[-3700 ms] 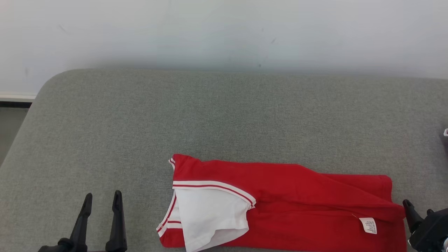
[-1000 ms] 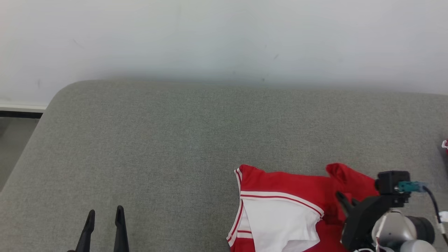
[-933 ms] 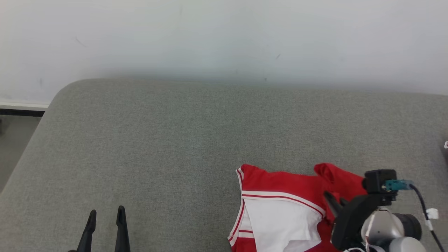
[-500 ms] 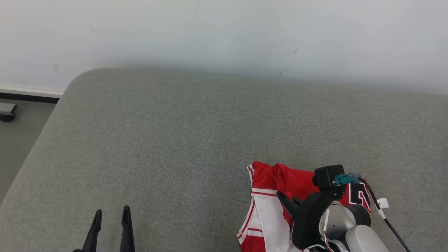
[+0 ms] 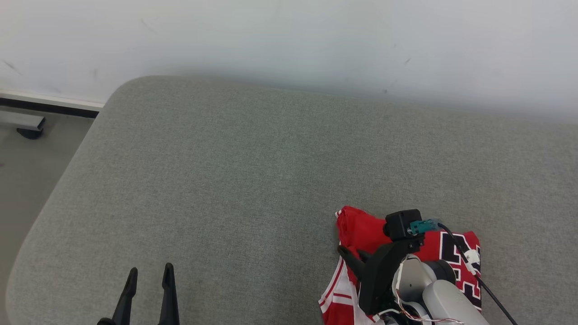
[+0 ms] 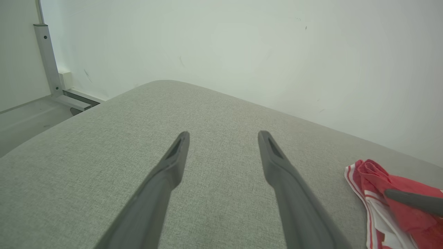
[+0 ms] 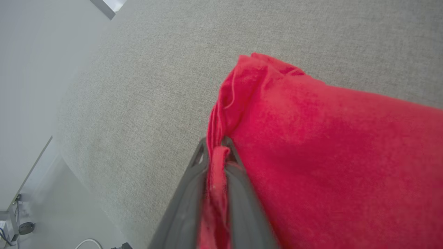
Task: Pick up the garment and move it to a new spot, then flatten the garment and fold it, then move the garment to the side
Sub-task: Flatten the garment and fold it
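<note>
Head view: grey padded surface [image 5: 226,180] with a rounded corner at 10 o'clock, pale wall [image 5: 271,36] behind it at 12 o'clock, and a strip of floor [image 5: 27,189] at 9 o'clock. Garment [image 5: 363,230], red with white striped trim and black-and-white lettering, lies bunched on the surface at 5 o'clock, partly covered by the right arm. Right gripper [image 5: 353,257], also at 5 o'clock, has its fingers pointing toward 10 o'clock over the garment's left edge. A black wrist camera [image 5: 399,224] with a teal plug sits above it, and a dark cable [image 5: 490,291] trails toward 4 o'clock. Left gripper [image 5: 150,273], at 7 o'clock, has its fingers upright with nothing between them, well apart from the garment. Left wrist view: the left gripper's two fingers are spread wide and empty above bare grey surface. The garment is at 4 o'clock, with one dark finger of the right gripper lying across its red cloth. A metal rail [image 6: 45,58] stands against the wall at 10 o'clock. Right wrist view: the right gripper's fingers are drawn together at 6 o'clock, pinching a narrow fold of the garment's red cloth. The rest of the garment spreads from centre to 3 o'clock, its gathered corner toward 12 o'clock with grey surface around it. Floor at 7 o'clock.
</note>
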Controlling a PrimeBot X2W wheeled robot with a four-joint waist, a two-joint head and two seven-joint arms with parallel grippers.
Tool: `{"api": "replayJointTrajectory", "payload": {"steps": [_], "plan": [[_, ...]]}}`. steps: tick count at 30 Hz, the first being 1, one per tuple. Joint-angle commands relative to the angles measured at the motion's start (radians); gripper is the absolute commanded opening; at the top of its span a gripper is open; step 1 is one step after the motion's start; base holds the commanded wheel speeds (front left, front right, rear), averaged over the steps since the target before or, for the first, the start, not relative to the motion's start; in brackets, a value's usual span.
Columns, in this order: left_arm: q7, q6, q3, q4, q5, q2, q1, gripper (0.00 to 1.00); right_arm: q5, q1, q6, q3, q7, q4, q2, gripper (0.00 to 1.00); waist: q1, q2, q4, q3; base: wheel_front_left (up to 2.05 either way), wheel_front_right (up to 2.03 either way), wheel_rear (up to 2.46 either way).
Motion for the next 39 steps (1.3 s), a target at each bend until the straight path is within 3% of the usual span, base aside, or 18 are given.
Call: {"api": "replayJointTrajectory", "payload": {"steps": [1,5,10,21,27,34,39], "plan": [[-0.003,0.001,-0.001,0.004,-0.003,-0.002,-0.010,1.00,0.017,-0.011,0.000,0.009,-0.014,0.014,0.001,1.00,0.0000,-0.0001,0.004,0.000,0.00,0.00,0.00],[-0.003,0.001,0.000,0.009,-0.005,-0.002,-0.010,1.00,0.082,-0.022,0.000,0.026,-0.049,0.015,0.000,1.00,0.0000,-0.0001,0.003,-0.007,0.00,0.00,0.00],[-0.003,0.001,0.012,0.008,-0.004,-0.002,0.005,1.00,0.154,-0.016,0.000,0.000,-0.104,-0.066,0.000,1.00,0.0000,-0.0001,-0.013,-0.023,0.00,0.00,0.00],[-0.003,0.001,0.016,0.002,0.001,-0.002,0.017,1.00,-0.114,0.143,0.000,-0.266,-0.164,-0.269,-0.057,1.00,0.0000,-0.0001,-0.053,-0.052,0.00,0.00,0.00],[-0.003,0.001,0.028,-0.006,0.023,0.000,0.027,1.00,-0.237,0.289,0.000,-0.319,-0.363,-0.358,-0.092,1.00,0.0000,-0.0001,-0.074,-0.078,0.00,0.00,0.00],[-0.003,0.001,0.051,-0.023,0.091,0.011,0.043,1.00,-0.320,0.398,0.000,-0.335,-0.606,-0.351,-0.102,1.00,0.0000,-0.0001,-0.106,-0.103,0.00,0.00,0.00],[-0.003,0.001,0.063,-0.026,0.148,0.013,0.060,1.00,-0.361,0.456,0.000,-0.342,-0.694,-0.340,-0.086,1.00,0.0000,-0.0001,-0.131,-0.127,0.00,0.00,0.00]]}}
